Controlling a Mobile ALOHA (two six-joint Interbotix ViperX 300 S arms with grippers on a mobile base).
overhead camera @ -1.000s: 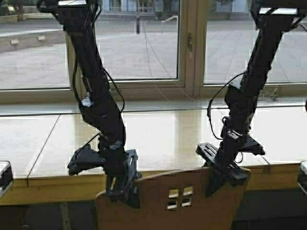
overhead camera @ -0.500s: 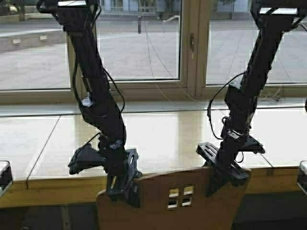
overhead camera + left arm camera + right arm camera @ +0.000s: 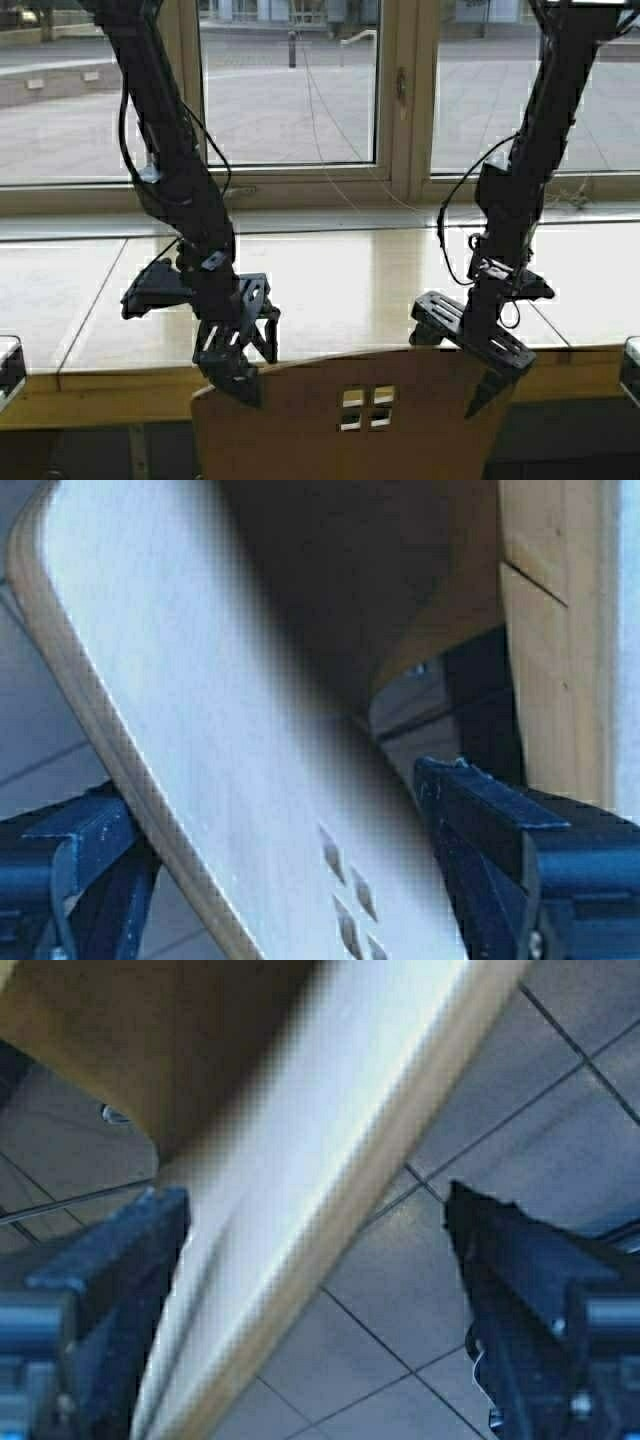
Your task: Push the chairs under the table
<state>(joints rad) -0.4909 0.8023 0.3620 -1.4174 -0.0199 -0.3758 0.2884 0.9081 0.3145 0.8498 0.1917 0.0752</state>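
Chair [image 3: 350, 425] just before the surface [image 3: 340, 290], backrest upright, top edge running along the surface's front edge, four square holes near its middle. Left pincer [image 3: 238, 375] wide open, straddling the backrest's upper corner near the surface edge. Right pincer [image 3: 490, 380] likewise spread wide across the opposite corner.

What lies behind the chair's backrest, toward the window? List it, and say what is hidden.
Behind the chair runs the table, then the window. Each open end effector, left and right, straddles the backrest's top edge. The chair's seat and legs are hidden.
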